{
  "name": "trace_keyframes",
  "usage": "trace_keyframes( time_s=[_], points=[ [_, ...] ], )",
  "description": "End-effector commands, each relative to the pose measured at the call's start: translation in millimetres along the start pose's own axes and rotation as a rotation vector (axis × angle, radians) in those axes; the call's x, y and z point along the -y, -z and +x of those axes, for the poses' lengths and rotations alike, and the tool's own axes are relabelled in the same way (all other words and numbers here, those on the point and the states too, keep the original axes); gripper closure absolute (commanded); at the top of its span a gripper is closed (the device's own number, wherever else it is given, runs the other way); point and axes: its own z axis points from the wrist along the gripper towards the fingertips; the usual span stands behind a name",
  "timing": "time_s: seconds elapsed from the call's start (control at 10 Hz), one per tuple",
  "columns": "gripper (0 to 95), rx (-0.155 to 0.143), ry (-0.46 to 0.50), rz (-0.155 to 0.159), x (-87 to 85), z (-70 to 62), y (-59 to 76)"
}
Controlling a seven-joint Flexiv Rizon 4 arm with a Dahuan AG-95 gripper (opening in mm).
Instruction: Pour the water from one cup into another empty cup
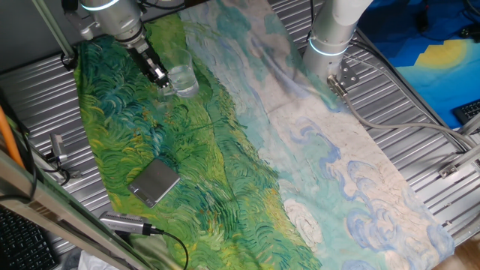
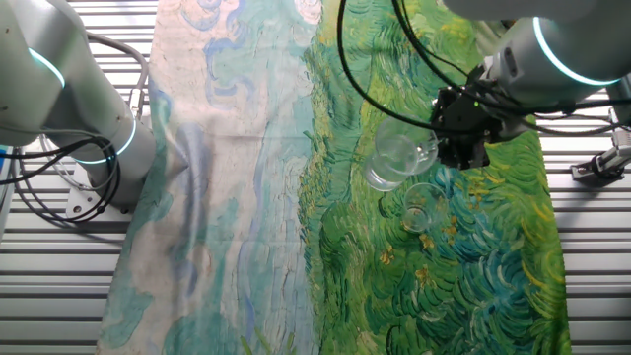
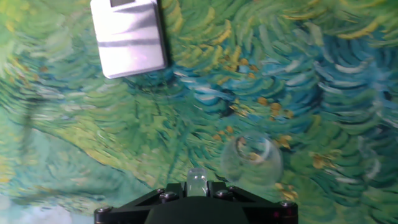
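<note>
One fixed view: the hand (image 1: 159, 75) is gripping the one cup (image 1: 182, 80), lifted and tilting; the other cup is hidden. Other fixed view: the held cup is tipping over the empty cup (image 2: 420, 207) on the bench cloth (image 2: 246, 197), but pouring has not begun and more tilt looks needed. Hand view: the lower cup is showing faintly, the water indiscernible.

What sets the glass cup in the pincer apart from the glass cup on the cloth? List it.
The held glass cup hangs above the painted cloth; the standing glass cup rests on it. The held glass cup is tilted; the standing glass cup is upright. The pincer grips the held one; the standing one is free. Both are clear glass.
</note>
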Motion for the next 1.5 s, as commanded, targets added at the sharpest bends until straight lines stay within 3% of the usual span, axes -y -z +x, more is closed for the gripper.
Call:
trace_keyframes(
  time_s=[0.1, 0.8, 1.1, 1.5],
  points=[
    [95.0, 0.005, -0.024, 0.006, -0.3, 0.1, 0.0],
    [95.0, -0.003, -0.036, 0.01, -0.3, 0.1, 0.0],
    [95.0, -0.009, -0.041, 0.045, -0.3, 0.1, 0.0],
    [95.0, -0.013, -0.019, 0.068, -0.3, 0.1, 0.0]
  ],
)
